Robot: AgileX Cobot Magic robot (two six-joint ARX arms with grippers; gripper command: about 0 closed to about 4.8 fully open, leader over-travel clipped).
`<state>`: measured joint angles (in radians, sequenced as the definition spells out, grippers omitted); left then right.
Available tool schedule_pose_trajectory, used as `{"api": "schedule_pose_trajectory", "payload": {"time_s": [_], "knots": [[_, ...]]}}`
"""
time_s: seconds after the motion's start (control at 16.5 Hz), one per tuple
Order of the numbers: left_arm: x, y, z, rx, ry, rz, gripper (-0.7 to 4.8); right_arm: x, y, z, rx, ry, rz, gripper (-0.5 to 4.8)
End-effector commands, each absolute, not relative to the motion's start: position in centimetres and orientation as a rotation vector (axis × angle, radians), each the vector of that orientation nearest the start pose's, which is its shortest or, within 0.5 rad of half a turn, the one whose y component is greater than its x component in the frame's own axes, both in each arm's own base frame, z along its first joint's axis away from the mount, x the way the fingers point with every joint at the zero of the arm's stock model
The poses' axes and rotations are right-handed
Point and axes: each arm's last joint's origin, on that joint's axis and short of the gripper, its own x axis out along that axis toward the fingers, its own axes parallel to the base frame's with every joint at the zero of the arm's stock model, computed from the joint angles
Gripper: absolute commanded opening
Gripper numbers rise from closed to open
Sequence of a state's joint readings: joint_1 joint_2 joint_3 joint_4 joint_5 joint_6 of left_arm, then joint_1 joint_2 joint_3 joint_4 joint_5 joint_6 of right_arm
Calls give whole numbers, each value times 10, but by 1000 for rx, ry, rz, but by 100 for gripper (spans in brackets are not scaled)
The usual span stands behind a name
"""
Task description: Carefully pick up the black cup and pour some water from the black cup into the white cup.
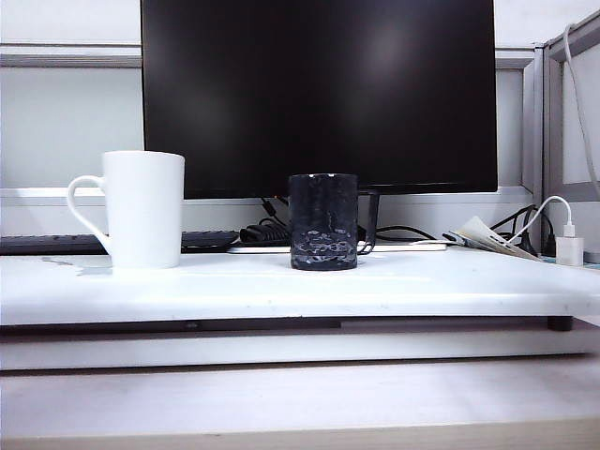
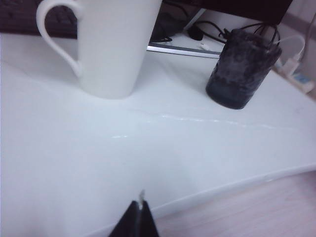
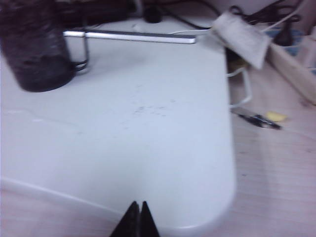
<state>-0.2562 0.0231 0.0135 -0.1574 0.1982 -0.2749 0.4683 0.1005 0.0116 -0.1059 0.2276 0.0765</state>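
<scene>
Standing upright near the middle of the white desk (image 1: 394,291), the short straight-sided black cup (image 1: 323,222) with grey-white speckling near its base has not yet been lifted, and its thin black handle (image 1: 367,225) points to the right in the exterior view, away from the tall plain white ceramic cup (image 1: 143,208), which stands well apart to its left with its looped handle turned outward. Both cups are untouched. The left gripper (image 2: 141,207) hangs back over the desk's near edge, fingers clenched together on nothing; the right gripper (image 3: 138,210) hangs likewise by the near right corner, pinched tight and empty. The right arm looks best placed: it should spread its fingers first, approach level from the handle side, clamp the body firmly, and lift straight up, keeping the rim level so no water spills early.
</scene>
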Motion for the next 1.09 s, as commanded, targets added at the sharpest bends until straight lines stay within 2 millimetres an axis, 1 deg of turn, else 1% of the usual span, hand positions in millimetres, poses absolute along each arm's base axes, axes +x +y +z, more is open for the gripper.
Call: {"api": "schedule_pose_trajectory", "payload": {"time_s": [0.06, 0.3, 0.42, 0.55, 0.73, 0.91, 1.09], "knots": [[92, -30, 150, -270, 239, -428, -5, 93, 39, 150, 27, 180, 218, 19], [92, -30, 150, -270, 239, -428, -5, 93, 39, 150, 26, 180, 218, 19], [92, -28, 152, -272, 203, -419, -5, 93, 39, 150, 26, 180, 219, 19], [93, -23, 153, -278, 192, -371, -5, 93, 39, 149, 25, 182, 216, 19], [95, -13, 153, -287, 174, -251, -5, 93, 36, 151, 37, 160, 207, 19], [96, -2, 153, -295, 158, -137, -5, 94, 23, 158, 69, 77, 80, 19], [96, 0, 153, -297, 155, -114, -5, 96, 12, 160, 79, 48, -46, 19]]}}
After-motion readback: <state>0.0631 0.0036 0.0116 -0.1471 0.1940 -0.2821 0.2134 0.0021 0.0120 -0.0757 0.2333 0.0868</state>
